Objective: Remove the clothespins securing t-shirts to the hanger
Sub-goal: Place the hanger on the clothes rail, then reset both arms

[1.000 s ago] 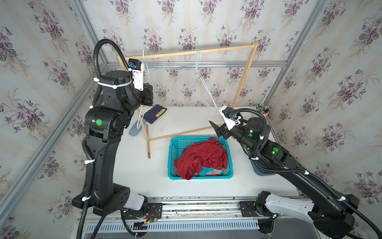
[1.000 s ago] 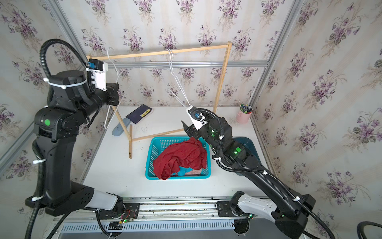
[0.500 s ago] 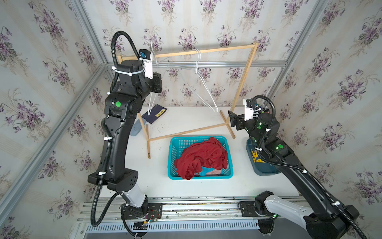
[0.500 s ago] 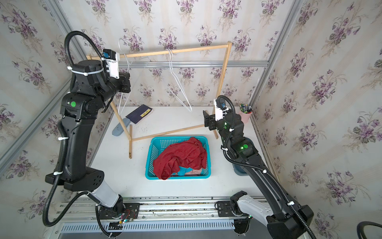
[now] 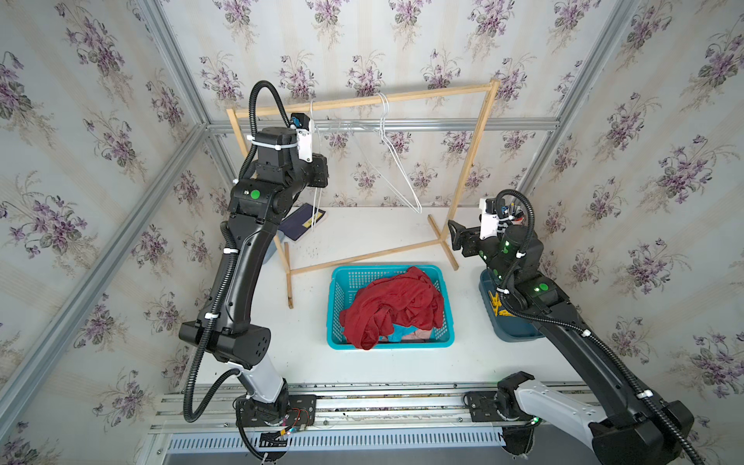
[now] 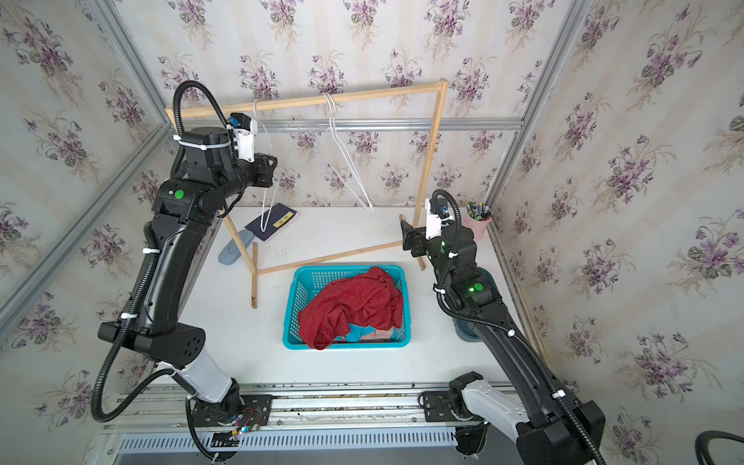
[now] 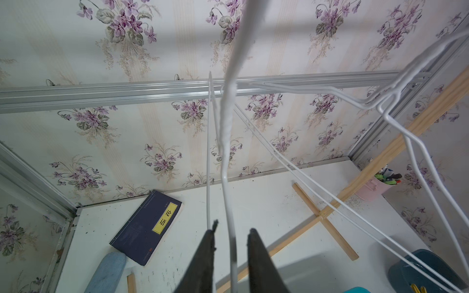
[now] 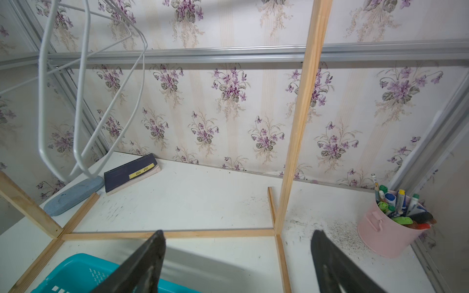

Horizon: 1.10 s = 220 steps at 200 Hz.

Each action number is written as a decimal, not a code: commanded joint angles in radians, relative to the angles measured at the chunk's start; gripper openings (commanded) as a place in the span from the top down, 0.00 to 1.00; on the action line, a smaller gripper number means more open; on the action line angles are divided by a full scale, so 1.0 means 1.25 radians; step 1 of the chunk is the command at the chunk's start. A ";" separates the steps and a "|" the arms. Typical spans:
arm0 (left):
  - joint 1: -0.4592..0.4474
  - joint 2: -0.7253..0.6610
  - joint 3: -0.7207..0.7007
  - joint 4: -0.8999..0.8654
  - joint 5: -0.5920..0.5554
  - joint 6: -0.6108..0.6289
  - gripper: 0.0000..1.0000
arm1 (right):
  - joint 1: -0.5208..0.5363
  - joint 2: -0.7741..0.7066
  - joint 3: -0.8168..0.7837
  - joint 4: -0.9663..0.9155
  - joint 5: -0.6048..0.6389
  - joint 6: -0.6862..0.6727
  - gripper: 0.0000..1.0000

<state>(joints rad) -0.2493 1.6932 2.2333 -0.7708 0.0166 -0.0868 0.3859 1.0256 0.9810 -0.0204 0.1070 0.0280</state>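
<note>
Three white wire hangers hang bare on the wooden rack [image 5: 362, 100]. One hanger [image 7: 225, 152] runs down between the parted fingers of my left gripper [image 7: 233, 229], which is open and up by the rack's left end. The dark red t-shirt [image 5: 396, 306] lies heaped in the turquoise basket [image 5: 386, 269]; bits of a turquoise t-shirt [image 5: 402, 332] and a pink one [image 5: 420, 334] peek out under it. Yellow clothespins [image 5: 497, 304] lie in a dark blue bin [image 5: 519, 334] under my right arm. My right gripper [image 8: 238, 232] is open and empty beside the rack's right post.
A dark blue book [image 7: 149, 225] and a grey-blue case [image 8: 73, 195] lie at the back left of the table. A pink cup of pens [image 8: 388, 228] stands in the back right corner. The rack's wooden feet [image 8: 167, 234] cross the table behind the basket.
My left arm carried a hanger sideways and down onto the rack's rail and its jaws have parted round the wire. My right arm drew back to the right, away from the basket.
</note>
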 commanded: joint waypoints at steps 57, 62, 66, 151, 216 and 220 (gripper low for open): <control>-0.001 -0.171 -0.133 0.042 0.156 0.053 0.01 | -0.132 -0.030 -0.137 0.165 0.048 0.055 0.00; -0.001 -0.191 -0.152 0.042 0.161 0.058 0.01 | -0.136 -0.032 -0.151 0.178 0.062 0.048 0.00; -0.001 -0.207 -0.167 0.042 0.166 0.064 0.01 | -0.136 -0.033 -0.161 0.187 0.072 0.042 0.00; 0.005 -0.656 -0.873 0.135 -0.101 0.151 0.01 | -0.160 -0.017 -0.350 0.358 0.195 0.015 0.00; 0.073 -0.617 -1.288 0.568 -0.121 0.023 0.01 | -0.245 0.030 -0.482 0.523 0.217 0.022 0.00; 0.073 -0.610 -1.308 0.592 -0.130 0.019 0.01 | -0.245 0.030 -0.498 0.550 0.223 0.019 0.00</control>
<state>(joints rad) -0.1616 0.8894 0.6819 -0.3161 -0.0990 0.0109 0.0841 1.0527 0.4191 0.4828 0.3279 0.0914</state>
